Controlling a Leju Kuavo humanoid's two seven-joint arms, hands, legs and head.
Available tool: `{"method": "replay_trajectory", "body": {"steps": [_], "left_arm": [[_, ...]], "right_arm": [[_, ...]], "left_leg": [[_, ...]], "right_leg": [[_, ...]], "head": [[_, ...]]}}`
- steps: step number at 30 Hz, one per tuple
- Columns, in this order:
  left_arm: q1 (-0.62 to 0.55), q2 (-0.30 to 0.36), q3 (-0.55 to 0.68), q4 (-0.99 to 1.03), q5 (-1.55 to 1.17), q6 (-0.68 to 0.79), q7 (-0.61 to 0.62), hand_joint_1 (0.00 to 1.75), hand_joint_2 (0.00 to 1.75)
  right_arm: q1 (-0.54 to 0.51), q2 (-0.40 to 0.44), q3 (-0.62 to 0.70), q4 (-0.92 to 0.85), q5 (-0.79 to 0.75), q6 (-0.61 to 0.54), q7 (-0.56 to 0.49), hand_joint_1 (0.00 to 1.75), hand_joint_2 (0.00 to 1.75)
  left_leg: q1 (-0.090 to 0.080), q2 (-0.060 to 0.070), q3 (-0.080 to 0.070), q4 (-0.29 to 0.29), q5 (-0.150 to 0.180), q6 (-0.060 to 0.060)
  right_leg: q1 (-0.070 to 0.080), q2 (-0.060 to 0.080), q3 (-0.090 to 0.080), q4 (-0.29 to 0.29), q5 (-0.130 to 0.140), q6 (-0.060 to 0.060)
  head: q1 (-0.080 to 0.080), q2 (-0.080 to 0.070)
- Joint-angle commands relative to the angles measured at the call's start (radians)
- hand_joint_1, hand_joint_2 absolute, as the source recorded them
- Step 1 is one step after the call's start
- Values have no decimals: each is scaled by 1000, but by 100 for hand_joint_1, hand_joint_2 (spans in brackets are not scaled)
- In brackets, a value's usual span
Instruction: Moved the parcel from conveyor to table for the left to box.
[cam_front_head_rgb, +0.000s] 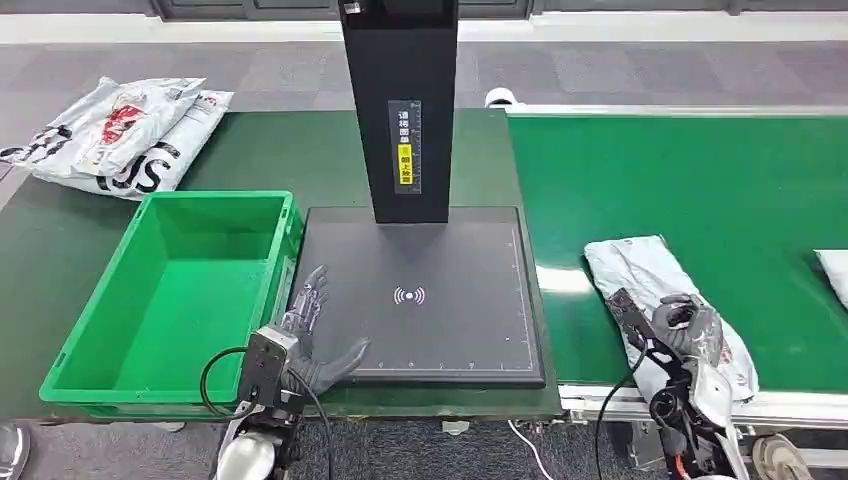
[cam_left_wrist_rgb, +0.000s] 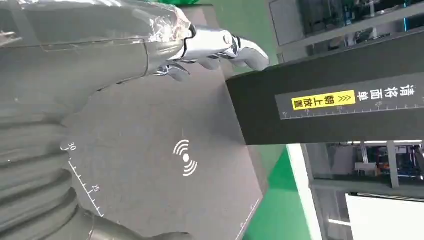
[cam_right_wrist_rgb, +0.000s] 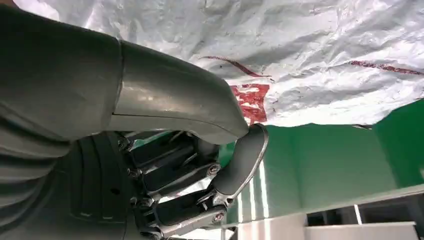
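- Writing: black post over the scan pad carries a vertical label, white Chinese characters above a yellow strip; in the left wrist view the yellow strip reads 朝上放置 with chevrons, white characters beside it, and a ruler scale with 25 visible below.
- Scan pad: dark grey, white wireless-wave icon at centre, tick scale along its edges; left wrist view shows 30 and 25 on it.
- Count: one parcel on the green conveyor, grey-white poly bag with red print, text too crumpled to read. A second white item's edge shows further along the belt at the frame's right.
- Two more printed poly bags lie stacked at the far left of the dark green table; large black letters, partly "US", rest unreadable.
- One green bin on the table, just left of the pad.
- Left hand: open wide, fingers spread, holding nothing, resting at the pad's near-left corner beside the bin.
- Right hand: on the near end of the parcel, fingers curled against the bag. Right wrist view shows the thumb just under the bag's edge; cannot tell whether it actually grips.
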Motion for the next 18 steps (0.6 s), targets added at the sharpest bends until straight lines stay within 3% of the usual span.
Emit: {"method": "replay_trajectory", "body": {"steps": [1,2,3,10,18], "left_arm": [[5,13,37,9,-2,-6,4,0,175],[6,12,36,8,-2,-5,5,0,175],[6,11,36,7,-2,-5,5,0,175],[-11,10,26,22,-3,-9,9,0,175],[-8,10,28,20,-5,-15,9,0,175]], "right_arm": [[16,13,70,-55,-10,0,11,175,175],[18,13,67,-60,-15,-8,9,175,175],[20,5,77,-60,7,-25,22,3,175],[0,-4,67,62,60,31,80,0,175],[-22,8,35,166,87,37,75,0,175]], "left_leg": [[1,5,5,-3,-1,0],[1,3,2,-1,-1,0],[1,3,3,-2,-1,0],[1,3,4,-2,-1,0],[1,4,6,-3,0,0]], "right_leg": [[1,3,4,-3,1,-1],[1,2,2,-1,0,-1],[1,2,2,-2,0,-1],[2,1,4,-3,0,-1],[2,2,5,-4,1,-1]], "head": [[0,0],[0,0],[0,0],[0,0],[0,0]]}}
